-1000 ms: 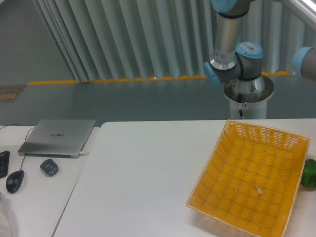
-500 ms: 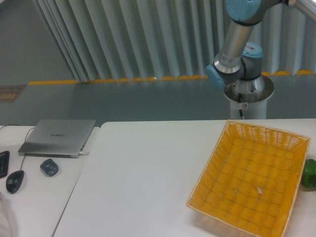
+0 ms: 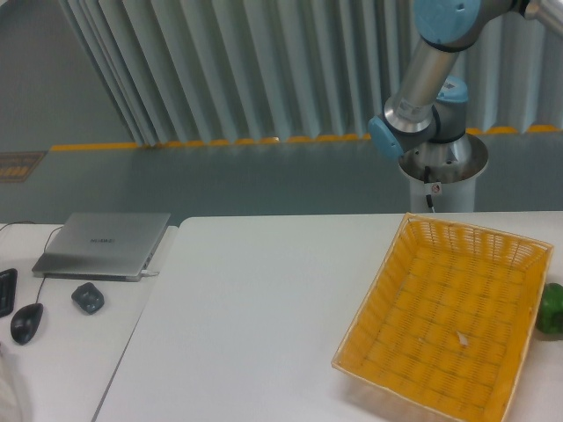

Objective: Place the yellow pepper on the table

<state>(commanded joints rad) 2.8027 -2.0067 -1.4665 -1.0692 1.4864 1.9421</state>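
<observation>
While neither gripper nor yellow pepper is showing, jaw state unknowable, the arm (image 3: 420,88) is needing a low, gentle descent onto the table (image 3: 255,308).

- Pale grey-blue pleated curtain (image 3: 264,70) across the upper frame.
- Grey floor (image 3: 220,180) below it, crossed by a yellow stripe (image 3: 211,141).

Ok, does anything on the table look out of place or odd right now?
Nothing is spilled or damaged. The yellow wicker basket sits skewed to the table edges and holds only a small scrap. A green pepper lies outside it, at the right edge.
</observation>
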